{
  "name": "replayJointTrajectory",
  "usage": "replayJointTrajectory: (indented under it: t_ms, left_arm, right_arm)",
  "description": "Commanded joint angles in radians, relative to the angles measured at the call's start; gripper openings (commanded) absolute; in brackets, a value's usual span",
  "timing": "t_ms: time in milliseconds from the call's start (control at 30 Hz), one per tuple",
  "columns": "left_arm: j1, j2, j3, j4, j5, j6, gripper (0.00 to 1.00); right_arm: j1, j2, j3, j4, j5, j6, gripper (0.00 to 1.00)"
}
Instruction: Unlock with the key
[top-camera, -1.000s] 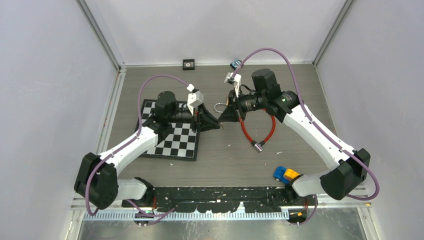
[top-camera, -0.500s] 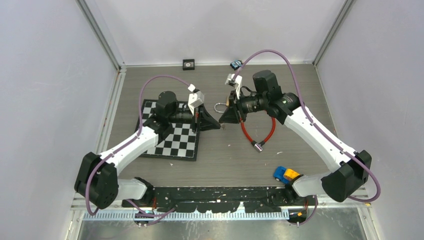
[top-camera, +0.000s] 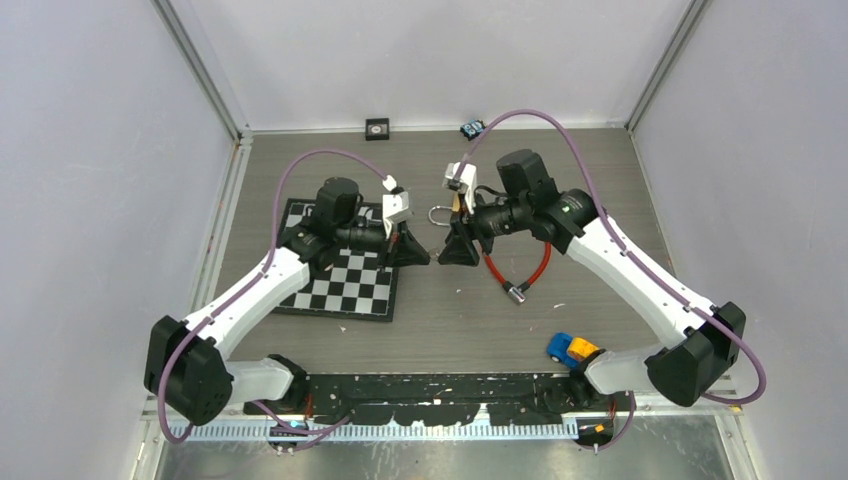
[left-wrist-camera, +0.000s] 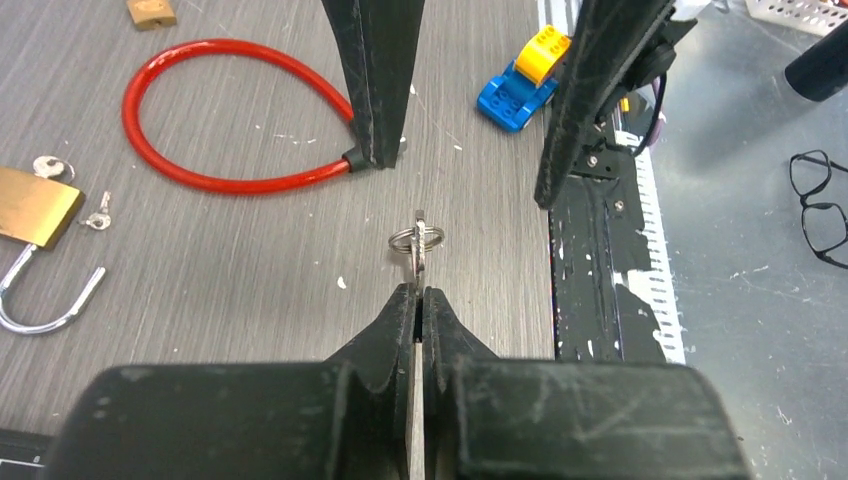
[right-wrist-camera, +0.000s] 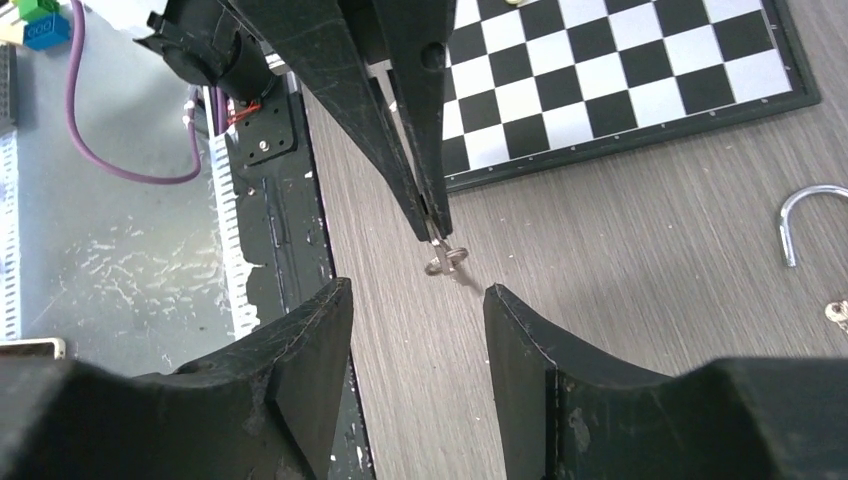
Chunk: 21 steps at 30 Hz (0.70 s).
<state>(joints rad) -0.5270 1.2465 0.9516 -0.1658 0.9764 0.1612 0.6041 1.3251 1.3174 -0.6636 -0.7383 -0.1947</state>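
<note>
My left gripper (left-wrist-camera: 419, 292) is shut on a small silver key (left-wrist-camera: 418, 245), whose ring sticks out past the fingertips well above the table. My right gripper (right-wrist-camera: 415, 290) faces it, open, with the key (right-wrist-camera: 440, 255) a short way beyond its tips and nothing between them. In the top view the left gripper (top-camera: 425, 258) and right gripper (top-camera: 455, 256) stand tip to tip at mid-table. The brass padlock (left-wrist-camera: 35, 205) lies flat with its steel shackle (right-wrist-camera: 805, 215) pointing left; it sits just behind the grippers (top-camera: 445, 212). A second small key (left-wrist-camera: 97, 215) lies beside it.
A red cable loop (top-camera: 520, 265) lies under the right arm. The chessboard (top-camera: 345, 280) is under the left arm. A blue and yellow toy car (top-camera: 572, 348) sits near the front edge. Two small items (top-camera: 377, 127) (top-camera: 471, 128) rest at the back wall.
The left gripper shut on the key while the right gripper opened and let it go. Both wrists dropped a little and the tips drew slightly apart.
</note>
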Motion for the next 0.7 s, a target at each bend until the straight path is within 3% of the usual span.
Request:
replayJointTrajectory:
  t_ms: [0,267,667]
  left_arm:
    - [-0.010,-0.026,0.053,-0.112,-0.011,0.079,0.00]
    - [-0.019,-0.023,0.056,-0.133,0.000,0.089,0.00]
    - [-0.021,-0.022,0.056,-0.128,0.026,0.069,0.00]
  right_arm:
    - [0.039,0.025,0.061,-0.024,0.037,-0.067,0.55]
    - [0.086,0.061,0.091,-0.039,0.076,-0.094,0.52]
    - [0.106,0.094,0.092,-0.017,0.081,-0.081,0.39]
